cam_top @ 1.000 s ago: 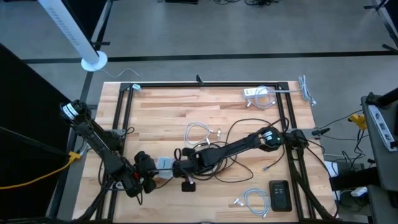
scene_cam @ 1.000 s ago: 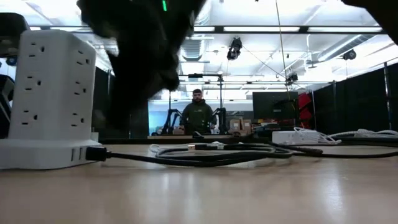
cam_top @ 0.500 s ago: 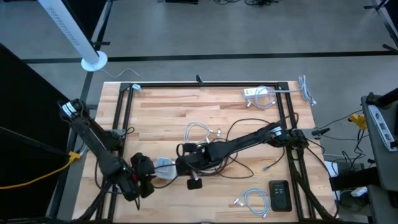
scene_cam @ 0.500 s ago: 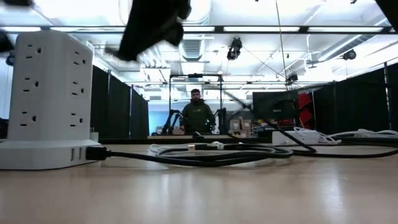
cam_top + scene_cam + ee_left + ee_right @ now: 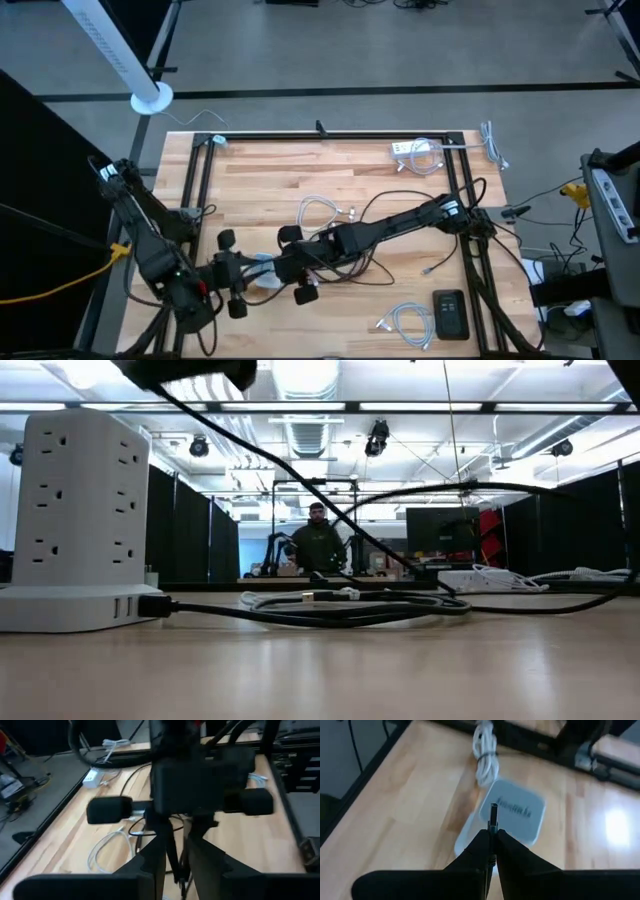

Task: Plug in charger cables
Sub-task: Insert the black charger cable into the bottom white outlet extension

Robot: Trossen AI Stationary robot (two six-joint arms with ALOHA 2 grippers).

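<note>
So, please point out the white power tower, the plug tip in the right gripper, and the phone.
Power tower (image 5: 85, 510), low view, its front face.
Plug tip (image 5: 493, 816), right wrist view, its metal end.
Phone (image 5: 450, 314), high view, its middle.

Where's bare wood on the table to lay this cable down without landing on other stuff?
Free: the far strip between the frame's far rail and the white coil, left of the power strip; also the near edge left of the second coil. Crowded: mid-table, where the left gripper, the right gripper pinching the black cable, and the tower meet.
</note>
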